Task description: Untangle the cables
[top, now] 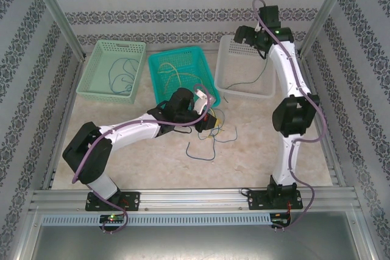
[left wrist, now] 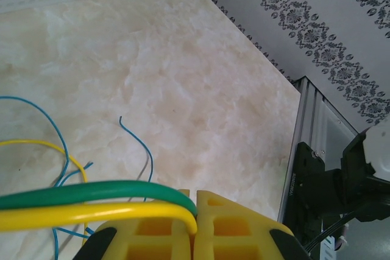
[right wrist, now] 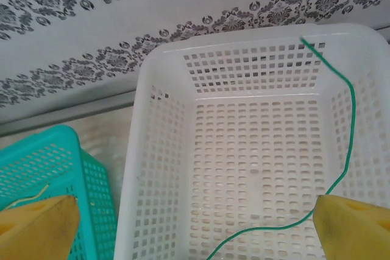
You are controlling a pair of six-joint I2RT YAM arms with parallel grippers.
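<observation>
Step in hand: sorting by colour, it seems; the right gripper point(right wrist: 195, 223) hangs over the white basket point(top: 228, 86) at two o'clock, fingers point(right wrist: 36, 226) spread wide and empty, a green wire point(right wrist: 341, 150) lying loose in the basket below.
Left gripper point(left wrist: 194, 226): clamped tight on a green wire point(left wrist: 91, 192) and a yellow wire point(left wrist: 79, 214) together, at the table's centre.
Tangle point(top: 213, 132): blue, yellow and green wires on the table, just under the left gripper.
Pale green basket point(top: 91, 86): ten o'clock, one blue wire point(top: 125, 74) inside.
Teal basket point(top: 159, 92): twelve o'clock, yellow wire point(top: 177, 76) inside.
Next move: probably the right arm lowering into the white basket and closing its gripper while the left opens.
</observation>
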